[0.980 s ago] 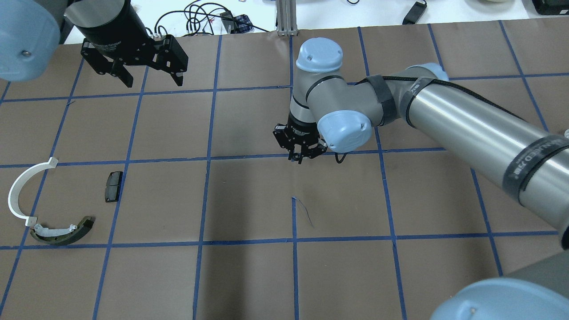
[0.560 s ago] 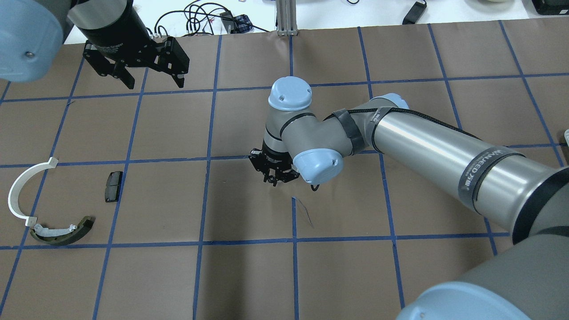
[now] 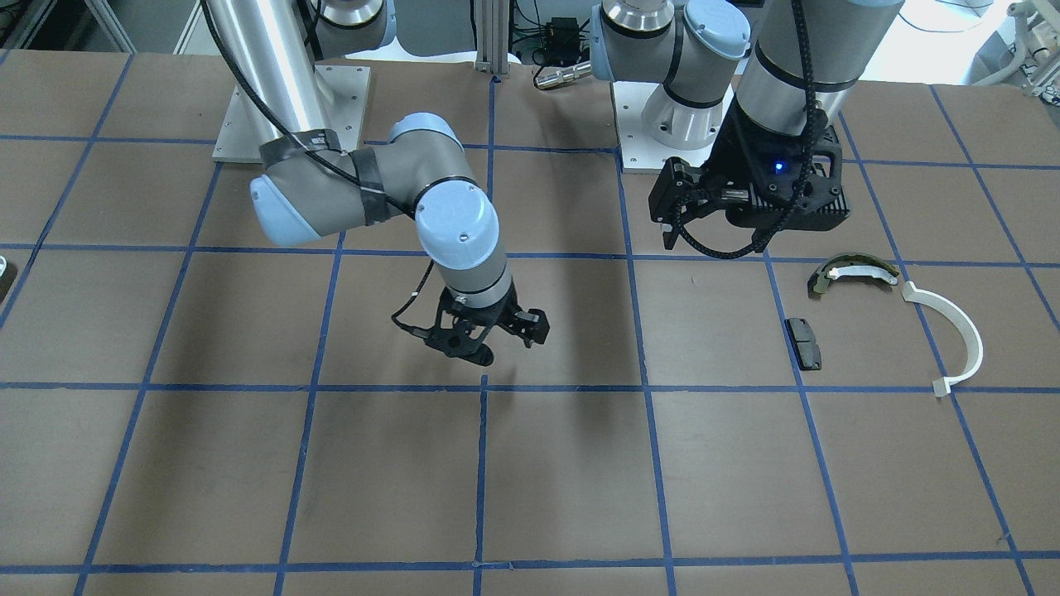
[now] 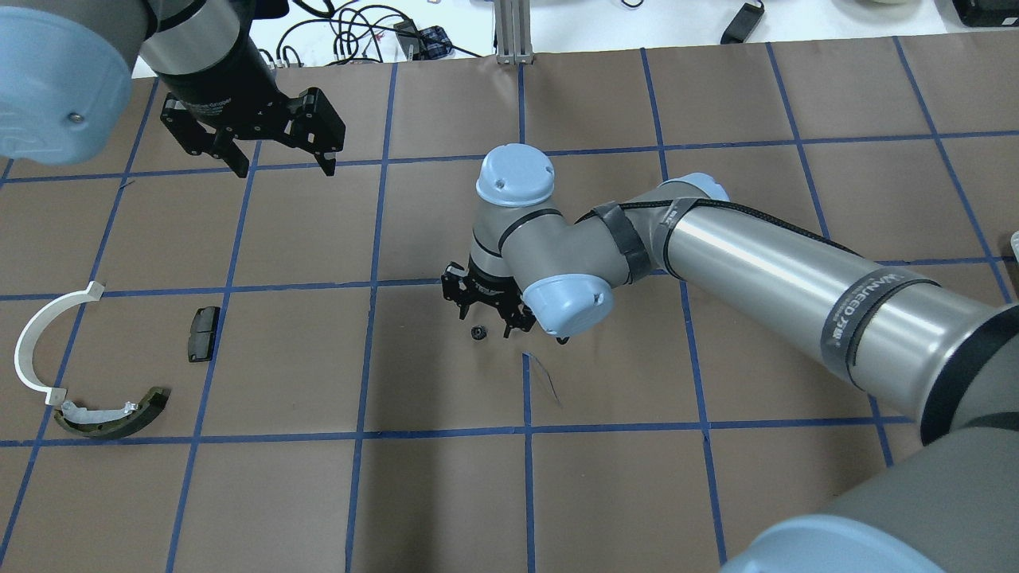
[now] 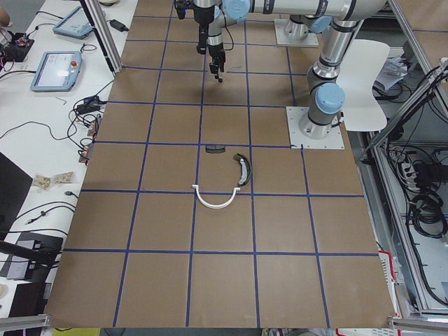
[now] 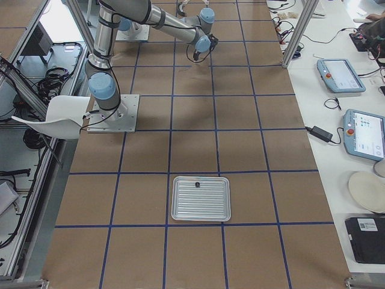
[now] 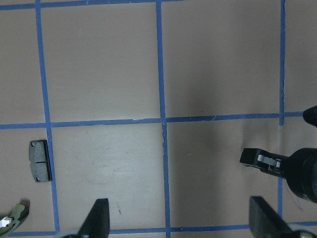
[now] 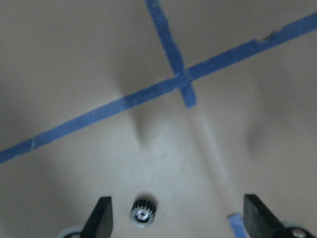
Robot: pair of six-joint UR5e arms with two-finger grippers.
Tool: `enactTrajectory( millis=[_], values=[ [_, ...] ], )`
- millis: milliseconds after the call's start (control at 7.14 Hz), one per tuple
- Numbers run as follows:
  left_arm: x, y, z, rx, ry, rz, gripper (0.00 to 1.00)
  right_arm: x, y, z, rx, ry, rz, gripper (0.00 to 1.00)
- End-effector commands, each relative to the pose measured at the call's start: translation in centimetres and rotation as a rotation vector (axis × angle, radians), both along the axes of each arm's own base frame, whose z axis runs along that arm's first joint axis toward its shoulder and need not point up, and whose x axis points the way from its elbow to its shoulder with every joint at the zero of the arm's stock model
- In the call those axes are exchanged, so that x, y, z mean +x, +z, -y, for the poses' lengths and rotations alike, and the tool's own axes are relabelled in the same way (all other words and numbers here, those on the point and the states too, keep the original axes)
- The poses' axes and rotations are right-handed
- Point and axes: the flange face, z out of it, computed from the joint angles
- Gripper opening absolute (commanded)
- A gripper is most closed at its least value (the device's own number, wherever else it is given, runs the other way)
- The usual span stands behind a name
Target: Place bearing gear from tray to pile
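A small black bearing gear sits just below my right gripper, free of the fingers, near the table's middle. The right wrist view shows the toothed gear between the spread fingers, not touching them. The pile lies far off at the left: a white half-ring strip, an olive-and-white curved shoe and a flat black pad. My left gripper hangs open and empty above the table, behind the pile. Its wrist view shows the pad.
The metal tray lies far to the robot's right and holds one small dark piece. The table is brown paper with a blue tape grid. Cables lie beyond the far edge.
My right arm has swung left and toward the near side. Its jaws were shut and are now open, with the gear showing free below them. My left gripper has shifted slightly.
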Motion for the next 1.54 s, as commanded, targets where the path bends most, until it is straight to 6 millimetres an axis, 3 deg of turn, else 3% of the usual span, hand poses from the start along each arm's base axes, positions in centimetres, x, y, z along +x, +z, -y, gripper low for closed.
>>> enactTrajectory(
  millis=[0, 280, 560, 840, 1120, 1400],
  values=[
    [-1.4, -1.9, -0.5, 0.037, -0.018, -0.002, 1.00, -10.6, 6.4, 2.9, -0.027, -0.049, -0.020, 1.00],
    [-7.3, -8.5, -1.6, 0.121, -0.072, 0.010, 1.00, -20.8, 10.6, 4.4, -0.064, -0.096, -0.017, 1.00],
    [-10.3, -18.9, -2.0, 0.137, -0.084, 0.016, 1.00, -32.6, 12.1, 4.5, -0.068, 0.023, -0.063, 1.00],
    [-14.2, -25.4, -3.0, 0.148, -0.059, 0.025, 1.00, -42.2, 13.1, 3.4, -0.079, 0.078, -0.081, 1.00],
    [-15.4, -29.1, -3.2, 0.175, -0.048, 0.036, 0.97, -50.5, 13.2, 1.6, -0.086, 0.101, -0.090, 1.00],
    [-16.5, -31.1, -4.2, 0.141, -0.036, 0.030, 0.95, -55.3, 13.0, 0.0, -0.028, 0.158, -0.182, 1.00]
  ],
)
